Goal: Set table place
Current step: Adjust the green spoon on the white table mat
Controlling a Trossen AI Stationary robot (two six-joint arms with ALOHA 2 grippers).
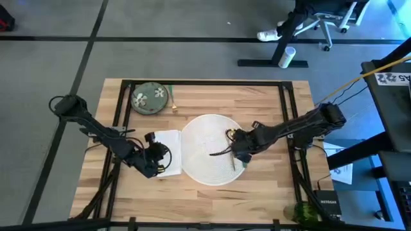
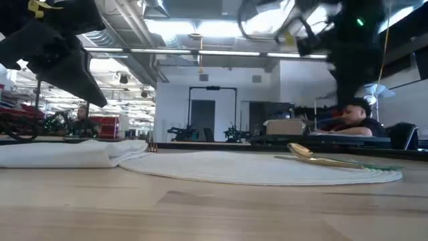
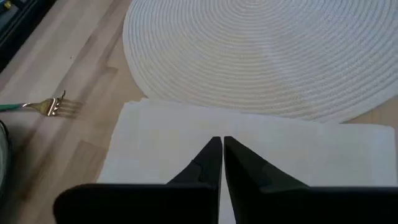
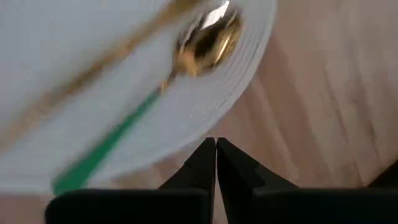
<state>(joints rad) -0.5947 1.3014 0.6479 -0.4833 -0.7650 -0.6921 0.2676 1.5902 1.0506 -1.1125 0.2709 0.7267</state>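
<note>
The big round white mat (image 1: 209,149) sits in the middle of the table (image 1: 270,186). A gold spoon (image 4: 205,40) with a green handle lies on it. The white napkin (image 1: 168,149) lies just beside it. The green dish (image 1: 149,98) and a fork (image 3: 46,107) wait at the far corner. The left tool (image 3: 221,152) is over the napkin, pinched closed and holding nothing. The right tool (image 4: 216,152) is at the mat's edge, closed too. I think much is left to set.

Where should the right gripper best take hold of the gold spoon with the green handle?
Probably at the green handle of the gold spoon, from straight above. It lies flat on the round white woven mat, and the slim, straight handle suits two fingers better than the wide bowl. The right gripper is shut over the mat's edge.
</note>
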